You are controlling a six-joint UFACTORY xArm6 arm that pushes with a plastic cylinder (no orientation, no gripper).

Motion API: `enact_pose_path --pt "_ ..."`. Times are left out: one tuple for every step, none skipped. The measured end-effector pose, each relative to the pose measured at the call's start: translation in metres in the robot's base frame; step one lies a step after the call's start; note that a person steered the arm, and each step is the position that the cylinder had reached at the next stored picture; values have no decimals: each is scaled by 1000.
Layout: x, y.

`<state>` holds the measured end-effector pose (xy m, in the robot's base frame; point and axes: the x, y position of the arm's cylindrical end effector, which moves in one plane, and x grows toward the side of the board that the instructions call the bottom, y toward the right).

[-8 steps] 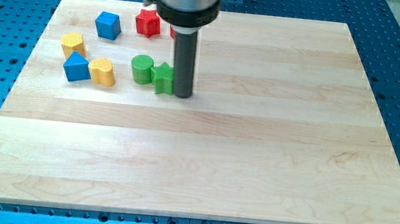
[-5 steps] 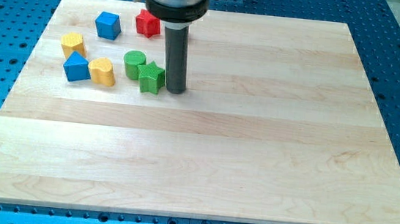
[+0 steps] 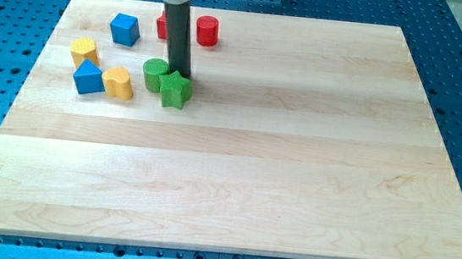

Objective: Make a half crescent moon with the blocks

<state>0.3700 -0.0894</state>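
The green star block (image 3: 175, 89) and green cylinder (image 3: 155, 74) are seen touching at the board's (image 3: 295, 170) upper left, with my tip (image 3: 177, 75) set just behind the star. No pincer is fitted, only the rod. Further left are found a yellow block (image 3: 118, 82), a blue block (image 3: 88, 77), another yellow block (image 3: 84, 50) and a blue cube (image 3: 124, 29); a red cylinder (image 3: 207, 31) lies toward the view's top.

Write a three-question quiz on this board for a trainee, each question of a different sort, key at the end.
1. True or false: my tip stands at the view's top edge of the green star block.
2. Multiple choice: which block lies nearest the view's left edge? A) the red cylinder B) the yellow block beside the blue cube C) the green cylinder
3. Fill in: the rod partly hides a ____ block near the view's top.

Key: 1 true. 2 B. 3 red.
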Motion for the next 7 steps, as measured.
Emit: enact_pose_path --pt "10 -12" --pt "3 -9" --pt "11 -43" --pt "26 -58" --pt "31 -40" --pt "10 -54" --pt "25 -83"
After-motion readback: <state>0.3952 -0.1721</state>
